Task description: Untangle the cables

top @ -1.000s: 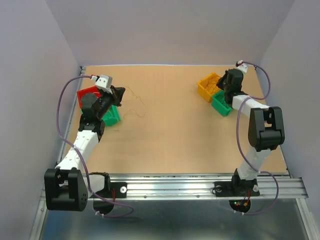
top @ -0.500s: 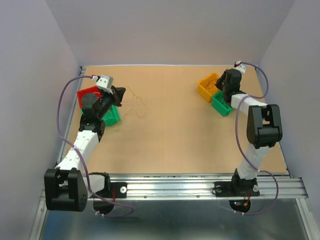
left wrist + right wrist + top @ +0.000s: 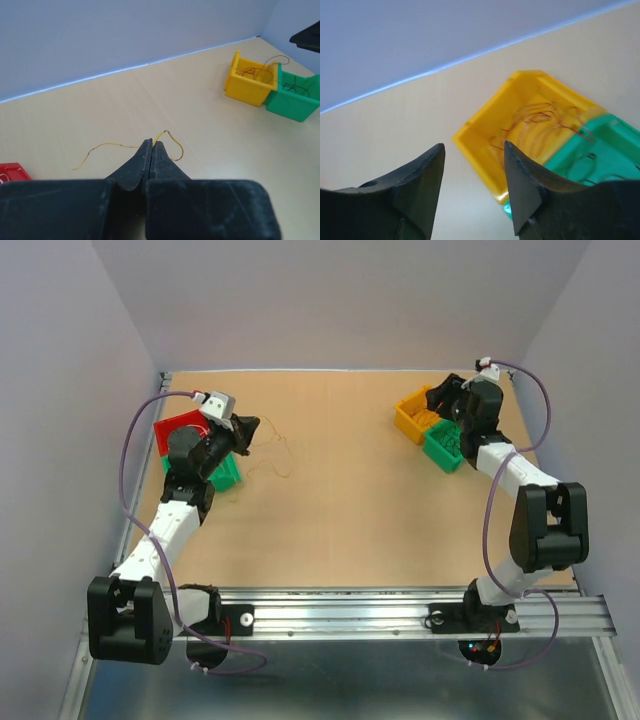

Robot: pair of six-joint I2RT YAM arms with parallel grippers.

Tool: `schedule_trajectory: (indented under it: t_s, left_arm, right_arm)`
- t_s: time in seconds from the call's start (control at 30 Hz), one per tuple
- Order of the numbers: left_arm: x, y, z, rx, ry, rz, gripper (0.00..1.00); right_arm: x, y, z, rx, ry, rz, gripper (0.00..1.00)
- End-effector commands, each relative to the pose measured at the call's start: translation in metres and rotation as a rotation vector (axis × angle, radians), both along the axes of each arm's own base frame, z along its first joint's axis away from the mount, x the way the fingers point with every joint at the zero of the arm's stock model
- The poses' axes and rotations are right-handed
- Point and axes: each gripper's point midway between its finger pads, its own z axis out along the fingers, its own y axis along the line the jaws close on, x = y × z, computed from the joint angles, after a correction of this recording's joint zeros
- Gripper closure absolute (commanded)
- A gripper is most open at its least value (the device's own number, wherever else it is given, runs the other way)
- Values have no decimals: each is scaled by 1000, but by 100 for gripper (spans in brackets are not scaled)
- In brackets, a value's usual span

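Note:
A thin yellow cable (image 3: 112, 145) lies in a curve on the tan table, and my left gripper (image 3: 151, 142) is shut on it near its right loop. From above, the left gripper (image 3: 250, 430) sits beside the pale cable loops (image 3: 282, 454). More thin reddish-brown cables (image 3: 542, 116) lie tangled in a yellow bin (image 3: 480, 165). My right gripper (image 3: 474, 145) hovers open over that bin's near corner with nothing between its fingers. In the top view the right gripper (image 3: 452, 400) is at the yellow bin (image 3: 408, 418).
A green bin (image 3: 441, 452) touches the yellow one and holds a dark wire (image 3: 587, 160). A red bin (image 3: 176, 428) and another green bin (image 3: 226, 476) sit under the left arm. Purple walls enclose the table on three sides.
The right gripper has opened from shut and its arm has swung outward to the right. The left gripper shifted slightly right, still holding the yellow cable.

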Motion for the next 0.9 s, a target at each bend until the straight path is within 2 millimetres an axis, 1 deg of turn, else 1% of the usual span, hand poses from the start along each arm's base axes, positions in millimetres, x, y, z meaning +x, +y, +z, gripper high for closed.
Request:
schedule_trajectory:
  t_s: [0.0,0.03,0.1,0.13,0.2,0.23,0.27,0.3,0.33,0.37,0.4,0.43,0.5,0.53,0.57,0.6,0.63,0.67,0.73,0.8,0.83,0.87]
  left_arm:
    - [-12,-15,18,26,-81,-77,100]
    - [-13,-17,17,30,-79,-86,100]
    - [-16,-23,17,34,-77,-109,100]
    - [-18,-27,17,34,-75,-123,100]
    - [-21,-33,13,57,-72,-156,100]
    - [-21,-36,12,69,-75,-170,100]
    - [-23,-42,12,73,-72,-190,100]
    - [-24,-45,8,84,-62,-199,100]
    - [-23,-47,9,88,-61,-203,100]
    - [-23,-48,6,90,-52,-203,100]
    - [-21,-47,6,91,-50,-197,100]
    - [-21,-47,6,91,-50,-197,100]
    - [-21,-47,7,92,-51,-196,100]
    - [-22,-47,7,90,-51,-197,100]
    - [-23,-47,8,91,-55,-198,100]
    - [-24,-47,8,91,-57,-200,100]
    - [-24,-47,9,91,-57,-203,100]
    - [-25,-47,9,91,-59,-203,100]
    - [-25,-48,8,92,-58,-206,100]
    - [-25,-49,8,91,-54,-214,100]
    - [-25,-49,7,92,-54,-215,100]
    - [-26,-50,7,93,-53,-220,100]
  right_arm:
    - [-40,75,22,30,-129,469,41]
    - [-50,89,21,38,-145,543,40]
    - [-66,113,31,21,-224,657,37]
    - [-79,133,25,4,-235,734,35]
    - [-90,152,16,-25,-236,795,31]
    - [-100,171,10,-51,-242,857,30]
    - [-106,181,6,-56,-243,900,30]
    - [-110,192,-5,-57,-225,950,29]
    - [-125,212,-11,-49,-223,1044,29]
    - [-133,230,-23,-56,-216,1108,28]
    - [-130,231,-28,-62,-219,1110,27]
    - [-137,246,-36,-63,-222,1144,27]
    - [-136,262,-36,-60,-272,1167,25]
    - [-136,274,-55,-48,-238,1182,25]
    - [-133,280,-57,-44,-245,1182,25]
    - [-125,289,-54,-48,-264,1180,25]
    - [-124,298,-58,-55,-264,1176,25]
    - [-120,304,-70,-68,-253,1173,25]
    - [-112,317,-67,-90,-290,1146,25]
    - [-107,325,-70,-97,-306,1133,24]
    - [-104,331,-64,-101,-327,1125,24]
    - [-103,334,-65,-101,-335,1125,24]
